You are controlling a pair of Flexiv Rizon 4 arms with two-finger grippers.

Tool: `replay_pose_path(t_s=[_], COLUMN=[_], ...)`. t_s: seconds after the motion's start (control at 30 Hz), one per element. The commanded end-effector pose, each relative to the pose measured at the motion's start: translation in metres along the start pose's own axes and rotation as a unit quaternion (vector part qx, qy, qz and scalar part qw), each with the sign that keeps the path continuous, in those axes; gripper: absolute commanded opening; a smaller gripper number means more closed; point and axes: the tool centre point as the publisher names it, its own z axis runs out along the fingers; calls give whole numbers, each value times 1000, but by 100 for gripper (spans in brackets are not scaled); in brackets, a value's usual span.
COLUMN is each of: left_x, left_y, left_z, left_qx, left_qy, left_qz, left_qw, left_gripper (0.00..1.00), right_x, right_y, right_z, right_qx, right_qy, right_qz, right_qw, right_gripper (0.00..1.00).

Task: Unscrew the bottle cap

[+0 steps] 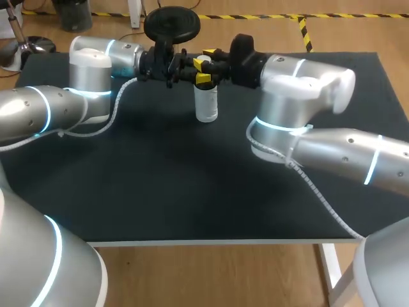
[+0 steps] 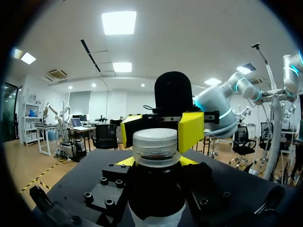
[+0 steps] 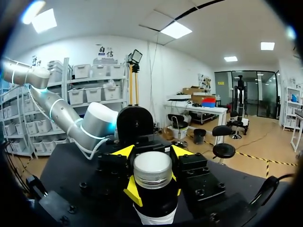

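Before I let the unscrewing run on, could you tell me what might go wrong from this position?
1. The left gripper and the right gripper both crowd the top of the bottle; turning either could knock it against the other.
2. The bottle is tall and narrow and held near its cap; an off-axis twist may tip it or drag it across the table.

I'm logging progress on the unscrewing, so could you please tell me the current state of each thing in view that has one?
clear plastic bottle with a white label: standing upright, gripped near its top.
white ribbed screw cap: on the bottle, not yet off.
left gripper: shut on the bottle, just under the cap.
right gripper: shut on the cap, from the opposite side.
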Motion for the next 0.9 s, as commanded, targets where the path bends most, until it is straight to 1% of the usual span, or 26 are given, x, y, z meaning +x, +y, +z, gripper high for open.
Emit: replay_pose_path(t_s=[0.03, 0.17, 0.2, 0.3, 0.33, 0.37, 0.4, 0.5, 0.53, 0.6, 0.63, 0.7, 0.77, 0.83, 0.9], left_x=[-1, -1, -1, -1, -1, -1, -1, -1, -1, -1, -1, -1, -1, -1, -1], left_y=[-2, -2, -2, -2, -2, -2, -2, -2, -2, -2, -2, -2, -2, -2, -2], left_z=[2, 2, 2, 2, 2, 2, 2, 2, 2, 2, 2, 2, 2, 2, 2], left_qx=[1, 1, 1, 1, 1, 1, 1, 1, 1, 1, 1, 1, 1, 1, 1], left_qy=[2, 2, 2, 2, 2, 2, 2, 2, 2, 2, 2, 2, 2, 2, 2], left_qz=[1, 1, 1, 1, 1, 1, 1, 1, 1, 1, 1, 1, 1, 1, 1], left_qw=[1000, 1000, 1000, 1000, 1000, 1000, 1000, 1000, 1000, 1000, 1000, 1000, 1000, 1000, 1000], left_gripper=[0, 0, 0, 0, 0, 0, 0, 0, 0, 0, 0, 0, 0, 0, 0], right_x=[-8, -6, -6, -4, -4, -4, -3, -1, -1, 0, 0, 1, 2, 3, 5], right_y=[-3, -5, -6, -9, -9, -10, -10, -10, -10, -9, -9, -8, -7, -6, -6], right_z=[-4, -7, -7, -10, -11, -12, -14, -15, -16, -16, -16, -16, -18, -19, -18], right_qx=[0, -6, -11, -17, -22, -22, -25, -35, -34, -41, -43, -48, -56, -44, -41], right_qy=[50, 90, 94, 123, 138, 140, 158, 194, 198, 223, 229, 256, 270, 281, 310], right_qz=[3, -6, -4, -14, -18, -19, -28, -37, -38, -41, -41, -44, -50, -58, -57], right_qw=[999, 996, 996, 992, 990, 990, 987, 980, 979, 973, 972, 965, 960, 957, 948], right_gripper=[0, 0, 0, 0, 0, 0, 0, 0, 0, 0, 0, 0, 0, 0, 0])
